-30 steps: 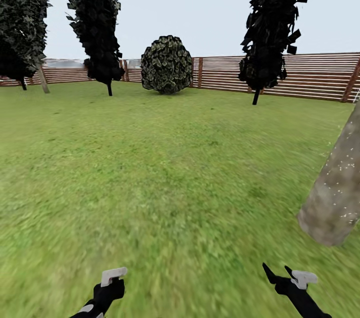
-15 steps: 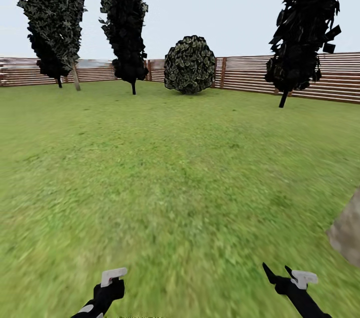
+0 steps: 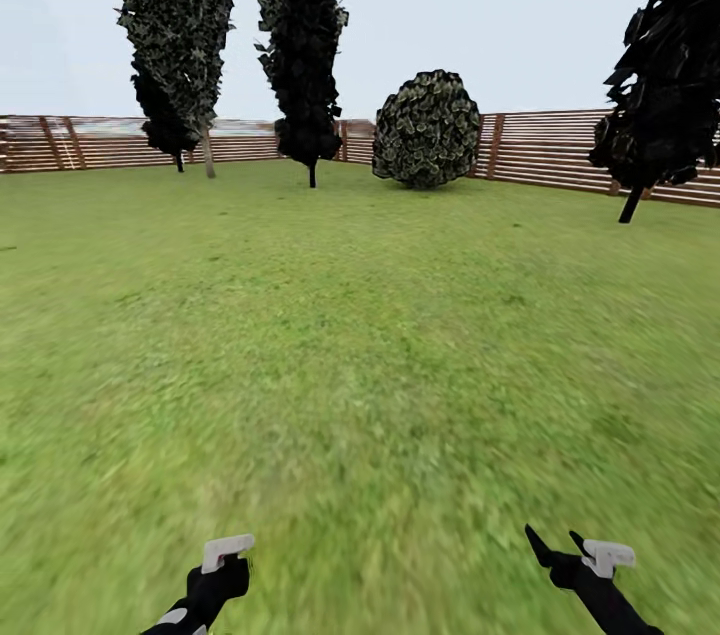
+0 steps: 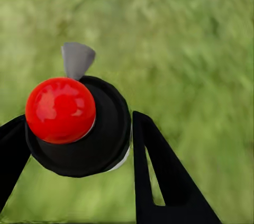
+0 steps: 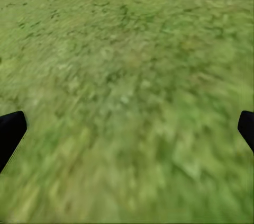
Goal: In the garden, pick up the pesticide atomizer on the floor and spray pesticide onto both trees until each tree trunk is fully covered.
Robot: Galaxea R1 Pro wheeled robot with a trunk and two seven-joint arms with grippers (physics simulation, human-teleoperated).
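**Swinging left across the lawn, sprayer in hand**

Panning left, the head camera is carrying the whole scene rightward in its picture, and the thick mottled trunk seen a moment ago at the right edge is no longer showing. Far ahead, a tall tree with dark green blocky leaves and a pale beige trunk is standing before the brown horizontal-slat wooden fence, with a thin-trunked near-black tree and a round leafy bush beside it. Blurry green grass is spreading out below.

The left gripper is clasping the small black pesticide atomizer between its black fingers (a glossy red ball and a light grey trigger nozzle are showing on it), off the ground. The right gripper is hanging over the grass with its fingers spread wide, holding nothing.
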